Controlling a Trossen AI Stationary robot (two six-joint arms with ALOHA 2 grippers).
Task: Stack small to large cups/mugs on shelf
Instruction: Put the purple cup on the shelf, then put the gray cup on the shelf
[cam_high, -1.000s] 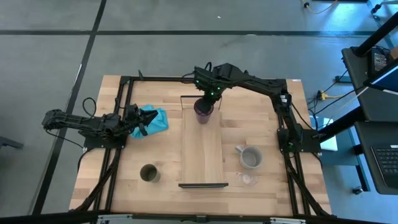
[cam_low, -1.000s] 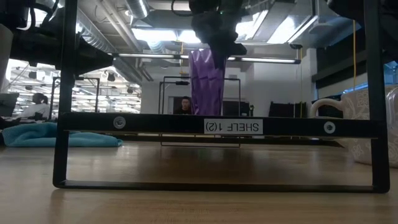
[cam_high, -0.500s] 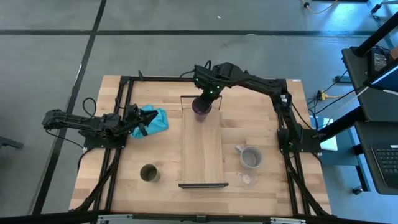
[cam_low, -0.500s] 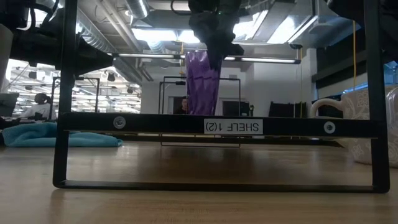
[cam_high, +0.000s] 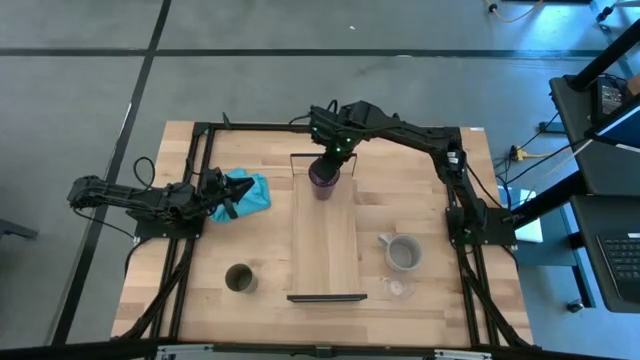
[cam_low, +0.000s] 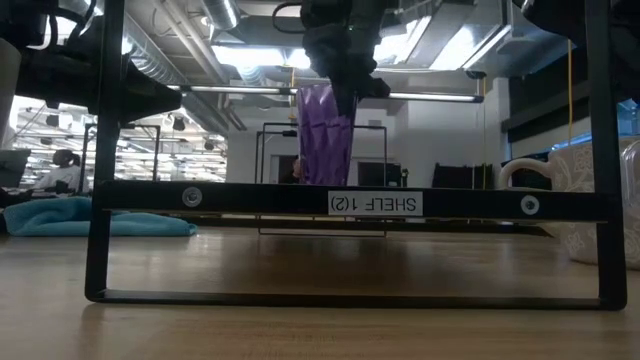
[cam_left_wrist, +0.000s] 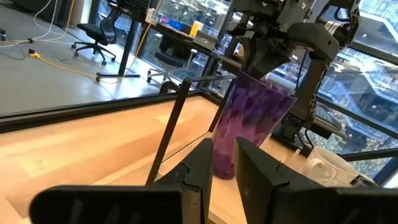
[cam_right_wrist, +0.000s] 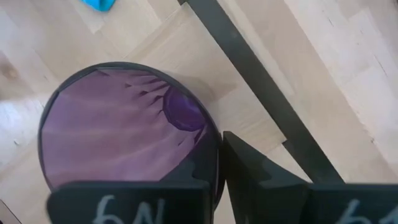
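Observation:
A tall purple tumbler (cam_high: 322, 180) (cam_low: 325, 135) is over the far end of the long light-wood shelf (cam_high: 325, 245), with my right gripper (cam_high: 327, 163) shut on its rim from above. The shelf's front bar (cam_low: 350, 203) hides its base in the low view, so I cannot tell whether it stands on the board. A small dark olive cup (cam_high: 239, 278) stands on the table left of the shelf. To the shelf's right stand a grey handled mug (cam_high: 403, 253) and a tiny clear glass (cam_high: 398, 288). My left gripper (cam_high: 226, 193) (cam_left_wrist: 225, 163) waits at the table's left with a narrow gap between its fingers. My right gripper pinches the tumbler's wall at the rim (cam_right_wrist: 214, 155), one finger inside the cup and one finger (cam_right_wrist: 249, 177) outside. The fingers come from above, pointing steeply down. The tumbler is close to upright below them.
A teal cloth (cam_high: 252, 190) lies on the table just in front of my left gripper. The shelf has thin black frames at its near end (cam_high: 326, 297) and far end (cam_high: 300, 156). Black rails run along the table's edges.
In my right gripper's hold the purple tumbler has shifted slightly toward the table's left and far edge. It now sits more nearly upright than a second ago.

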